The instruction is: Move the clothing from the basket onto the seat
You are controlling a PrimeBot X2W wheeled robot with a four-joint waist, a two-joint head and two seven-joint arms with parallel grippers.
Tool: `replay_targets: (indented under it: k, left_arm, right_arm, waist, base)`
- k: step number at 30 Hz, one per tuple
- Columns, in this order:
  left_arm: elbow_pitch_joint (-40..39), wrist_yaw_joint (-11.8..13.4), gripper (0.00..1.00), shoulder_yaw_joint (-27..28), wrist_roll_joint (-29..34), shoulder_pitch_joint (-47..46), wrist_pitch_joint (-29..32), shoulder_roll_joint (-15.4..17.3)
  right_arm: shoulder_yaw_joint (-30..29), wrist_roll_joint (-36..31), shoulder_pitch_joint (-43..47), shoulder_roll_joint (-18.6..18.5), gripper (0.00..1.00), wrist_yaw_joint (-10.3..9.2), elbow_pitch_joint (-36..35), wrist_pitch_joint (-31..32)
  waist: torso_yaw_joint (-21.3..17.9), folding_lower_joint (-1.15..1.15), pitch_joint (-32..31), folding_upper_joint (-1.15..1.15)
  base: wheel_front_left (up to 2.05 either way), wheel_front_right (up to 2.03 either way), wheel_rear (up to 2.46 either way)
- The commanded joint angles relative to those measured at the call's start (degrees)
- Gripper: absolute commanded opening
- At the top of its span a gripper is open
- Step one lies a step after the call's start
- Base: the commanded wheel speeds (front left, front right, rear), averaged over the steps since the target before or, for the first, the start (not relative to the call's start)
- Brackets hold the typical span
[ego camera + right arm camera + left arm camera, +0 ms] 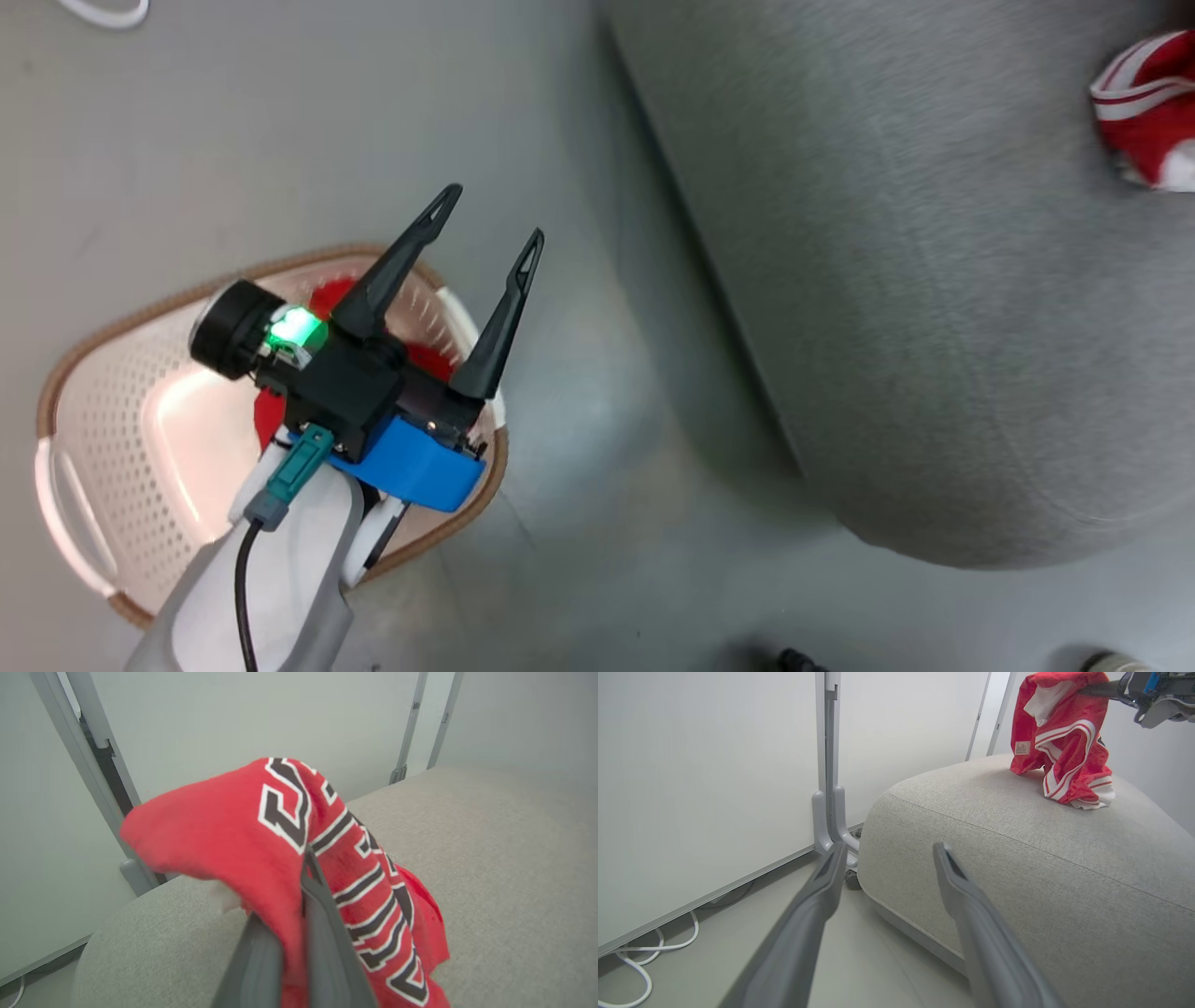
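The cream basket (103, 420) with a brown rim stands on the floor at the lower left of the head view. Red clothing (429, 359) lies inside it, mostly hidden by my left gripper (494, 213). That gripper hangs open above the basket's right side, its fingers pointing toward the grey seat (934, 280). In the left wrist view the left gripper (889, 847) holds nothing. My right gripper (303, 868) is shut on a red garment (224, 835) with white-outlined dark lettering. From the right gripper (1087, 690) the garment (1069, 751) hangs, its lower end resting on the seat (1017, 858).
White panel walls with a grey post (826, 765) stand behind the seat. A white cable (640, 961) lies on the floor by the wall. A strip of bare grey floor (607, 420) separates the basket and the seat.
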Motion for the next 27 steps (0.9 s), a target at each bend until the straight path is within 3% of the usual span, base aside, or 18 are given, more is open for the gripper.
replay_targets:
  k: [1,8,9,10,11,12,19,27]
  left_arm:
    - [-0.7,0.0,1.00,-0.4,-0.1,-1.8,0.0,0.7]
    - [0.3,0.0,1.00,-0.9,-1.3,-1.4,-0.2,1.0]
    - [0.8,0.0,1.00,-1.0,-1.7,-1.1,-0.3,0.6]
    - [1.1,0.0,1.00,-1.0,-2.0,-1.0,-0.4,0.2]
    - [1.7,0.0,1.00,-1.1,-2.5,-0.8,-0.4,0.0]
    - [2.2,0.0,1.00,-1.3,-2.8,-0.5,-0.4,-0.3]
    - [4.3,0.0,1.00,0.5,-5.4,4.0,-0.5,-4.0]
    - [7.0,0.1,1.00,6.8,-6.4,12.8,-0.4,-7.8]
  right_arm:
    - [-1.1,0.2,1.3,0.1,0.00,0.02,1.0,-0.6]
    - [-3.5,-1.1,4.7,1.7,0.00,0.01,3.2,-1.1]
    - [-3.7,-1.6,5.4,1.7,0.07,0.01,3.1,-1.1]
    - [-4.0,-2.2,6.1,1.7,0.36,0.01,2.9,-1.2]
    - [-4.0,-2.9,6.8,2.0,0.56,0.01,2.4,-1.2]
    - [-4.1,-3.3,7.6,2.3,1.00,0.01,2.2,-1.2]
    - [-2.4,-10.2,15.2,3.6,1.00,0.01,-3.1,-1.1]
    - [0.8,-14.4,25.9,7.0,1.00,0.01,-12.5,-1.1]
  waist:
    - [4.6,-0.02,6.4,0.00]
    - [5.5,-0.02,5.7,0.00]
    - [5.6,-0.02,4.7,0.00]
    - [5.7,-0.02,3.9,0.00]
    - [5.8,-0.02,2.9,0.00]
    - [5.9,-0.02,1.7,0.00]
    - [7.2,-0.02,-10.5,0.00]
    - [9.0,-0.02,-23.8,0.00]
  base:
    - [0.00,0.00,0.00]
    - [0.00,0.00,0.00]
    - [0.00,0.00,0.00]
    - [0.00,0.00,0.00]
    - [0.00,0.00,0.00]
    - [0.00,0.00,0.00]
    - [0.00,0.00,0.00]
    - [0.00,0.00,0.00]
